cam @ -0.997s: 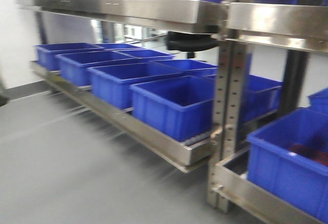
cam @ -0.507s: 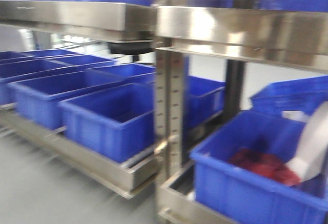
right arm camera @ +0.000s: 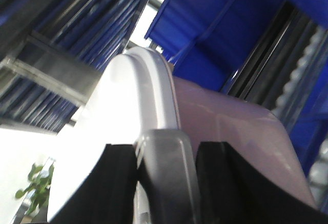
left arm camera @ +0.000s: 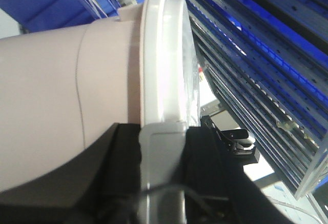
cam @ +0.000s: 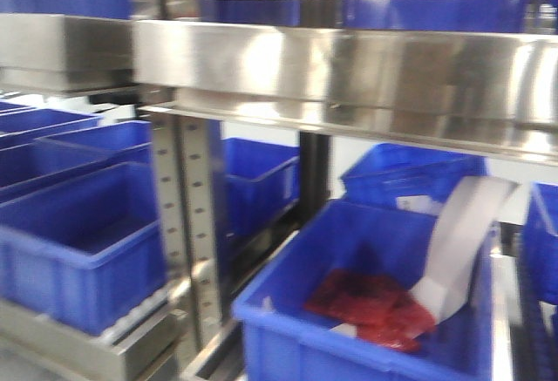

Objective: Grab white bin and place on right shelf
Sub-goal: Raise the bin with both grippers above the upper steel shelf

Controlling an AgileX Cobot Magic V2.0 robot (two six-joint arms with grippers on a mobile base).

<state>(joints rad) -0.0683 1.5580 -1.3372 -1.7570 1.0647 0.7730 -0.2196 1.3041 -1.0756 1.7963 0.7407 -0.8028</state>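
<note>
Left gripper [left arm camera: 163,147], seen from the left wrist view, sits at 6 o'clock with its black jaws closed on either side of a grey clasp [left arm camera: 160,167] on the end of the white bin [left arm camera: 51,90]. The bin's pale body fills 9 o'clock. Its white lid [left arm camera: 164,55] stands edge-on up to 12 o'clock, and blue racking [left arm camera: 266,55] runs off toward 3 o'clock.

In the right wrist view, the right gripper [right arm camera: 165,162] is likewise clamped at 6 o'clock around a grey clasp [right arm camera: 166,172]. The lid [right arm camera: 123,111] lies at 9 o'clock and the pinkish tub wall at 4 o'clock.

From the front view, both arms are out of sight. The bin's underside hangs at 12 o'clock, above the shiny front rail of the right shelf [cam: 349,76] and not touching it. A perforated upright [cam: 187,215] stands at 8 o'clock. At 5 o'clock a blue crate [cam: 288,337] holds red items [cam: 370,298] and a white strip [cam: 462,241].
</note>
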